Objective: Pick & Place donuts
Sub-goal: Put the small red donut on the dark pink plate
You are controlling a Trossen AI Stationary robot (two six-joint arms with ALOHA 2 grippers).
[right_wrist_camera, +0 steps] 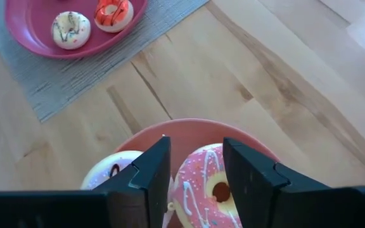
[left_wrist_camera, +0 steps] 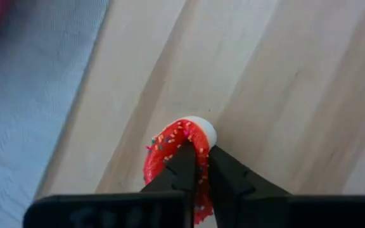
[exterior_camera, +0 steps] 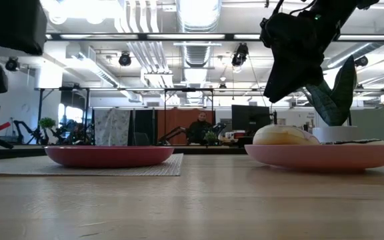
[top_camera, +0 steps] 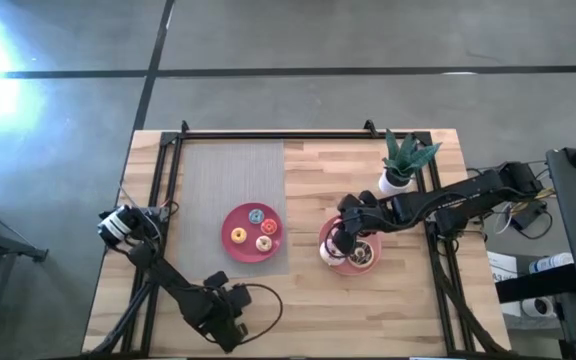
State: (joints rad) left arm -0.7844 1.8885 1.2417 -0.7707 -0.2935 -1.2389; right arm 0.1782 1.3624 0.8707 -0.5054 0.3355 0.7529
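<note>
The left claw (left_wrist_camera: pixel 196 166) sits low at the near edge of the wooden table (top_camera: pixel 308 310), its two fingers pinched together on the rim of a red sprinkled donut (left_wrist_camera: pixel 176 158), which is being carried above the bare wood right at the fingertips. Beyond that claw lies a grey mat (top_camera: pixel 230 190), and on it a pink plate (top_camera: pixel 234 252) carrying three small donuts: a yellow one (top_camera: pixel 238 236), a white one (top_camera: pixel 264 243) and an orange-red one (top_camera: pixel 270 228), with a tiny blue one (top_camera: pixel 256 214) beside them. The right claw (right_wrist_camera: pixel 196 166) hangs just above a second pink plate (right_wrist_camera: pixel 189 130), fingers apart and holding nothing. Directly under the gap between them is a pink iced donut (right_wrist_camera: pixel 208 187); a cream donut (right_wrist_camera: pixel 109 172) lies next to it, beneath one finger. Past that plate stands a potted plant (top_camera: pixel 403 165) in a white pot.
</note>
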